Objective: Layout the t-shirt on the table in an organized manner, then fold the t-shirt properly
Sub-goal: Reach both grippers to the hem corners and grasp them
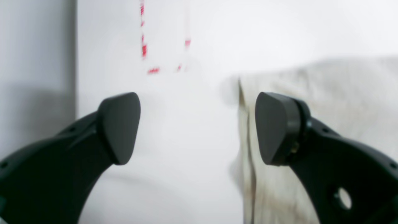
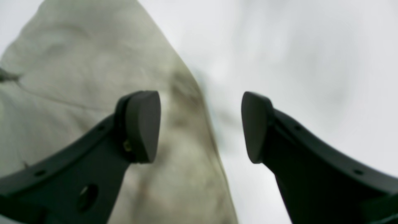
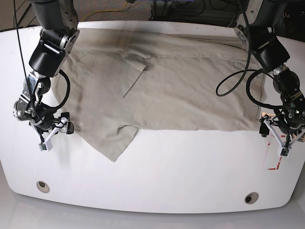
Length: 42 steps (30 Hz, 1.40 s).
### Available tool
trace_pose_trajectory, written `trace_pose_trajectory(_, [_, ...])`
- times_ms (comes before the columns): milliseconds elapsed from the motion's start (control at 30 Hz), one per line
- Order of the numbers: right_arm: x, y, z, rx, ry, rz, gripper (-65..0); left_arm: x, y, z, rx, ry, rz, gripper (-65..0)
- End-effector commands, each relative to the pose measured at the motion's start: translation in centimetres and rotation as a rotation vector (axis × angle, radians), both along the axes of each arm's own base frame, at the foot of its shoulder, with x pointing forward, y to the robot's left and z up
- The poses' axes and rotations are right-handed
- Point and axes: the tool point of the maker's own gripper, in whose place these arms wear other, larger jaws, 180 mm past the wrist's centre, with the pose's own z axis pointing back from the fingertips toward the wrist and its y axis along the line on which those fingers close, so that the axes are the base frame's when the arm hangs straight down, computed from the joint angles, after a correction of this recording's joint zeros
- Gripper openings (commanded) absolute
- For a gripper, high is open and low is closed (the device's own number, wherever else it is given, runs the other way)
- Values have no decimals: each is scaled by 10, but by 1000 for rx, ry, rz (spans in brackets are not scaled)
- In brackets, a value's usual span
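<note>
The beige t-shirt (image 3: 167, 90) lies spread over the far half of the white table (image 3: 157, 171), with a sleeve corner pointing toward the front left. My right gripper (image 3: 52, 136) is open at the shirt's left edge. In the right wrist view, the right gripper (image 2: 200, 127) has one finger over the cloth (image 2: 77, 77) and the other over bare table (image 2: 311, 62). My left gripper (image 3: 279, 143) is open at the shirt's right front corner. In the left wrist view, the left gripper (image 1: 197, 127) straddles the cloth edge (image 1: 326, 93). Neither gripper holds anything.
Two round grey holes (image 3: 42, 185) (image 3: 251, 197) sit near the table's front edge. A red dashed mark (image 3: 274, 167) lies just in front of the left gripper and also shows in the left wrist view (image 1: 144, 49). Cables hang from both arms.
</note>
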Motion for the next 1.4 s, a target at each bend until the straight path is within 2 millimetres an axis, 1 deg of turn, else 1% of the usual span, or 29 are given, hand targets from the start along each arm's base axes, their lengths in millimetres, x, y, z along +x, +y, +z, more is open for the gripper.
trace_pose_trajectory(0, [14,-9,8,21,-40,-23,-257,15,4,16,-3,-46,-1,-108])
trace_pose_trajectory(133, [18,-2,-7,81,-36,-36,-257,20,3,13,-23,-50,-5,-108])
trace_pose_trajectory(233, [20,2,-17,111,-30,-45,-257,21,4,15,-20,-69,-11,-108])
trace_pose_trajectory(333, [20,2,-19,115,-34,-48,-257,22,6,17,-15,-78,-13,-108])
trace_pose_trajectory(500, [18,8,-23,126,-21,-43,-257,21,5,9,-30,-58,-12,-108])
trace_pose_trajectory(600, [12,20,-33,143,7,-30,-257,20,6,7,-34,-56,-10,-108])
trace_pose_trajectory(733, [10,33,-40,160,23,-17,-257,19,4,-1,-51,-35,-11,-108])
trace_pose_trajectory(833, [8,35,-42,166,33,-15,-257,19,3,-6,-61,-25,-12,-108])
trace_pose_trajectory(933, [8,47,-45,181,38,-4,-257,20,0,-12,-79,-24,-18,-108])
trace_pose_trajectory(1067, [8,51,-46,186,39,0,-265,21,-4,-21,-103,-22,-25,-108])
trace_pose_trajectory(1133, [8,52,-47,187,39,1,-295,22,-5,-24,-113,-20,-27,-108])
trace_pose_trajectory(1200, [8,52,-47,186,40,1,-361,22,-7,-29,-127,-17,-30,-108])
trace_pose_trajectory(1233, [8,52,-47,186,40,1,-414,21,-8,-32,-135,-12,-31,-108])
trace_pose_trajectory(1333, [8,52,-47,186,40,1,-539,21,-11,-40,-154,4,-32,-108])
trace_pose_trajectory(1367, [8,52,-47,186,40,1,-566,20,-11,-42,-159,10,-32,-108])
